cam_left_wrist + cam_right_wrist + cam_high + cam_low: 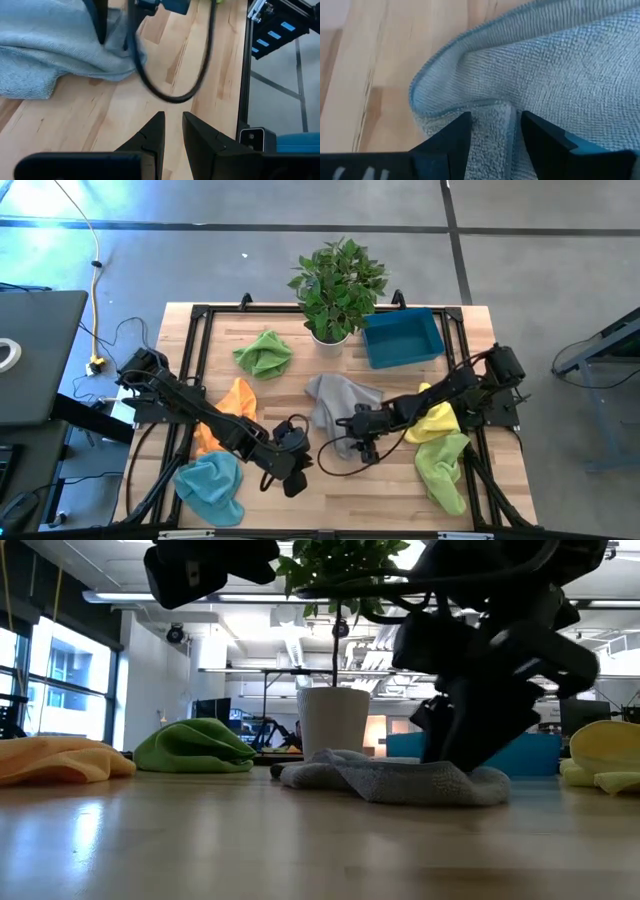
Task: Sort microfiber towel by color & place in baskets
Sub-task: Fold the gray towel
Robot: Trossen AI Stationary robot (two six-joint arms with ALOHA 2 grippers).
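High view, right hand (345, 423) low over grey towel (335, 402), basket (403, 338) well beyond it, left hand (297, 465) near bench (380, 490) front, low view, towel (400, 780) under arm, left wrist, fingers (155, 132) narrowly parted, empty, right wrist, fingers (455, 135) released astride a fold.

Potted plant (337, 288) in white pot; wooden table (400, 480)

towels (342, 402): grey, green, orange, yellow, blue | basket (403, 337): teal-blue
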